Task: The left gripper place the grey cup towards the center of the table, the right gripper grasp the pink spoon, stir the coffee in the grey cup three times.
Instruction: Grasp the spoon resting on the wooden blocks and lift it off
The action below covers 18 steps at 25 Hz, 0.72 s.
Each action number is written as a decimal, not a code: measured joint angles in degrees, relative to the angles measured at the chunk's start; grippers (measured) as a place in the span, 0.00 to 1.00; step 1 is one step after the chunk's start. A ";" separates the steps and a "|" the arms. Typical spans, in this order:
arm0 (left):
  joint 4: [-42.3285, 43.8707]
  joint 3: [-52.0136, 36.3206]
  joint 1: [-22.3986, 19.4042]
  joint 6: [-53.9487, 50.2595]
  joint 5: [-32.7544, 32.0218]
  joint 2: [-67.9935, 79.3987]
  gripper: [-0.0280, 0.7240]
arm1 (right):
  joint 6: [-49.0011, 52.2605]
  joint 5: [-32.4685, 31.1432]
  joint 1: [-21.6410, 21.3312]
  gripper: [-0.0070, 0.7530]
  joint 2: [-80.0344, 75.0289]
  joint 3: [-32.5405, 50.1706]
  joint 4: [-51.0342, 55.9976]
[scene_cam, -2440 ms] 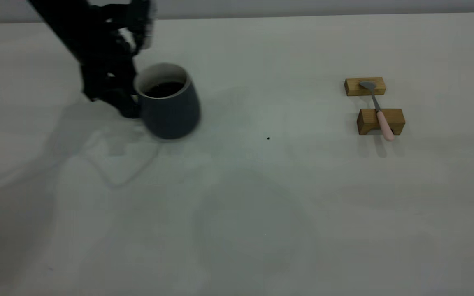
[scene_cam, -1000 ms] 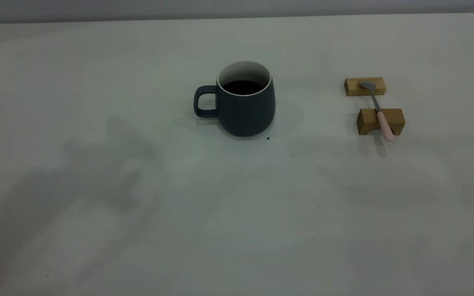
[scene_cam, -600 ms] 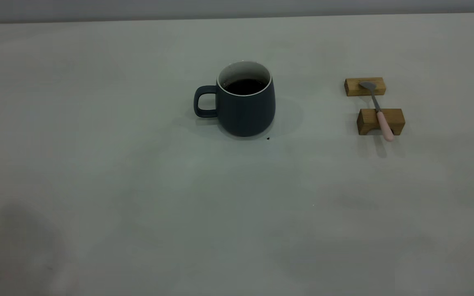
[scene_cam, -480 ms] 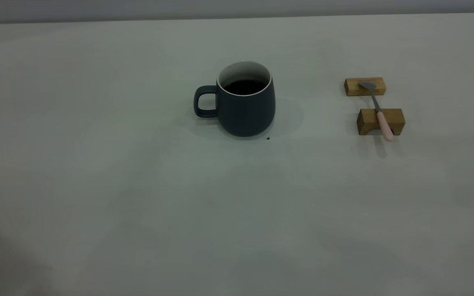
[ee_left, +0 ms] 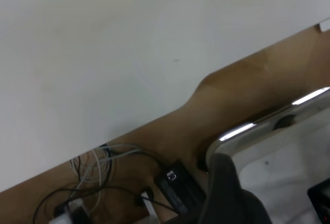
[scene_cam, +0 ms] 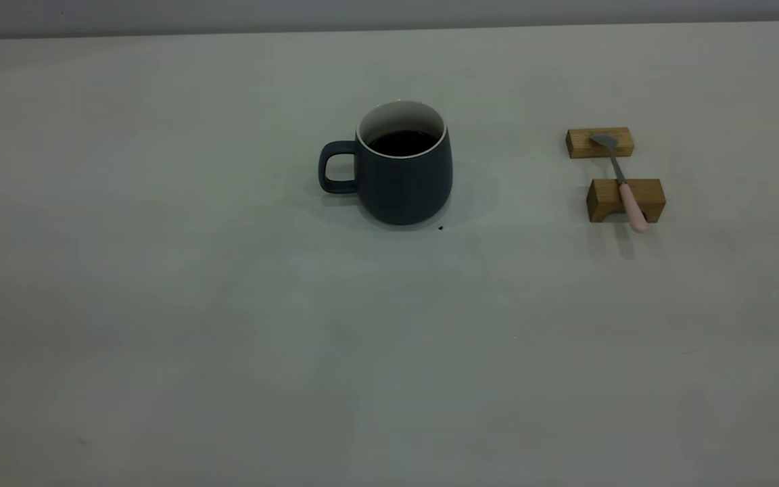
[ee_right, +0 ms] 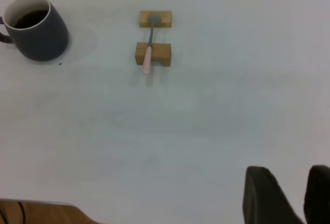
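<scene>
Two wooden blocks (scene_cam: 625,199) under pink spoon (scene_cam: 623,184).

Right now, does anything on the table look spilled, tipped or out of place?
Nothing stands out. The cup stands upright near the table's middle, coffee inside and no spill around it. The spoon lies across two wooden blocks. A tiny dark speck sits by the cup's base.

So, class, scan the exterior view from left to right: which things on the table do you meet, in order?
cup handle → grey cup holding the coffee → tiny dark speck → two wooden blocks with the pink spoon resting across them.
</scene>
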<state>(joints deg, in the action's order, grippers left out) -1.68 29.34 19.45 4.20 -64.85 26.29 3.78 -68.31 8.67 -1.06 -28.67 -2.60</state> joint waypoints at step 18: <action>-1.47 -1.42 -12.66 -0.13 0.48 -22.15 0.79 | 0.86 5.13 0.00 0.32 0.00 0.11 2.60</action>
<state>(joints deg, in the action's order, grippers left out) -3.15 27.92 6.78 4.07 -64.37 4.14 4.64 -63.18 8.67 -1.06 -28.56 0.00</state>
